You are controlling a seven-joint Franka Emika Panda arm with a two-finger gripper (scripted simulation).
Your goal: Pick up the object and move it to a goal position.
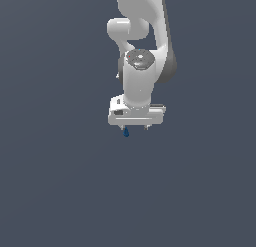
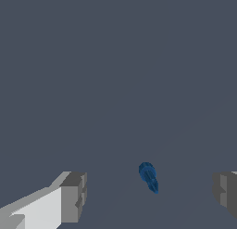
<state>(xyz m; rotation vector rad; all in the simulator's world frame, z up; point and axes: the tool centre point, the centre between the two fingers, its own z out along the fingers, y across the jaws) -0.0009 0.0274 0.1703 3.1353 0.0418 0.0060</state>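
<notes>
The object [image 1: 126, 133] is a tiny dark blue teardrop-shaped blob, seen just under the white gripper [image 1: 134, 127] in the exterior view, toward that view's left finger. In the wrist view the object [image 2: 149, 176] lies on the grey floor between the two grey fingertips [image 2: 74, 196], about midway between them, touching neither. The gripper [image 2: 150, 195] is open, with a wide gap between its fingers and nothing held. How high the fingers stand above the floor I cannot tell.
The white arm [image 1: 142, 51] rises from the gripper toward the top of the exterior view. A plain dark grey floor [image 1: 60, 181] fills everything around it.
</notes>
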